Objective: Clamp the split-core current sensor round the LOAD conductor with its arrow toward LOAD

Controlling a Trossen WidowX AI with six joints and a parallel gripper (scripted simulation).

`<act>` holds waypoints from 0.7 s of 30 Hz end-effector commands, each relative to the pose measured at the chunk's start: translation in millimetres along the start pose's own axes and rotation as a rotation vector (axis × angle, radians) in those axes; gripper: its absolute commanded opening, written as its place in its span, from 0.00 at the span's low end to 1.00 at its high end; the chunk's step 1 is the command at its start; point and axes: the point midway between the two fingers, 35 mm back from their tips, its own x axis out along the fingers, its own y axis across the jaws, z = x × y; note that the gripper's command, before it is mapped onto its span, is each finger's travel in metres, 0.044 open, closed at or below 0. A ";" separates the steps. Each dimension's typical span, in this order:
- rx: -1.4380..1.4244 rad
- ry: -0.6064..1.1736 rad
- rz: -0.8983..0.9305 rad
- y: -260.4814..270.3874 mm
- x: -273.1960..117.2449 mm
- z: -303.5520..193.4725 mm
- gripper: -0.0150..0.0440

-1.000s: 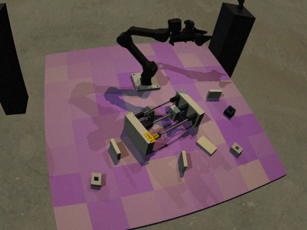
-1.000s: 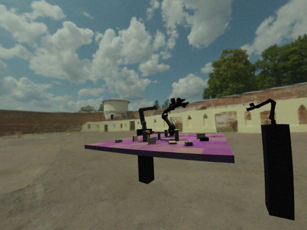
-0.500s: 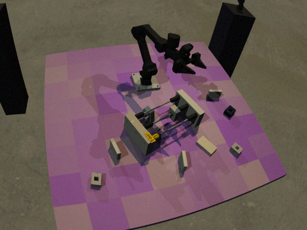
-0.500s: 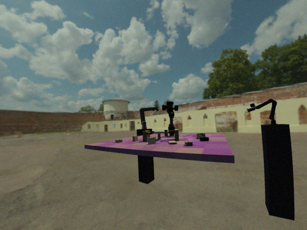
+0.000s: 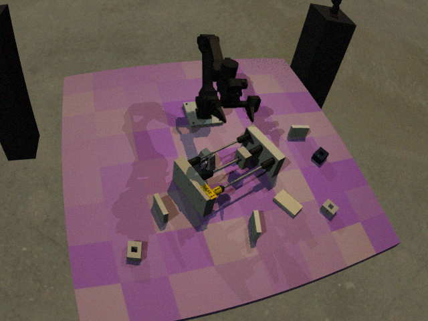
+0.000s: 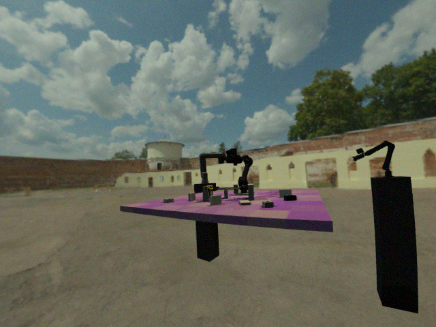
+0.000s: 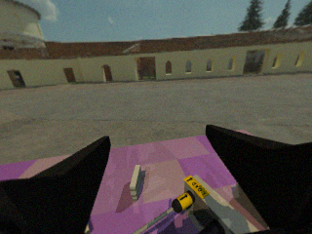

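Note:
My gripper [image 5: 238, 120] [image 7: 159, 135] is open and empty, its fingers wide apart, above the table behind the conductor rack. The LOAD conductor [image 5: 241, 178] [image 7: 156, 220] is the front rod of three between two upright end plates. A yellow LOAD marker [image 5: 208, 190] [image 7: 197, 186] is on the left plate, beside a yellow arrow sleeve [image 5: 217, 190] [image 7: 183, 201]. A small grey piece with dark parts [image 5: 206, 158] stands by the back rods near the left plate; I cannot tell whether it is the sensor. A grey block [image 5: 243, 157] is at the middle rod. No sensor arrow is readable.
Upright slabs [image 5: 160, 208] [image 5: 255, 224] [image 5: 298, 132], a flat slab [image 5: 287, 202], pale hollow blocks [image 5: 134, 252] [image 5: 329, 208] and a black hollow block [image 5: 319, 156] surround the rack. The right end plate [image 5: 267, 148] is tall. Dark pedestals stand beyond the table.

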 end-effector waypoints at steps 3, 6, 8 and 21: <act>0.007 0.079 -0.032 -9.4 13.0 -6.7 1.00; 0.012 0.223 -0.052 -17.8 35.3 -14.9 1.00; 0.017 0.320 -0.065 -23.8 48.5 -21.7 1.00; 0.061 0.922 -0.142 -66.7 94.0 -80.5 1.00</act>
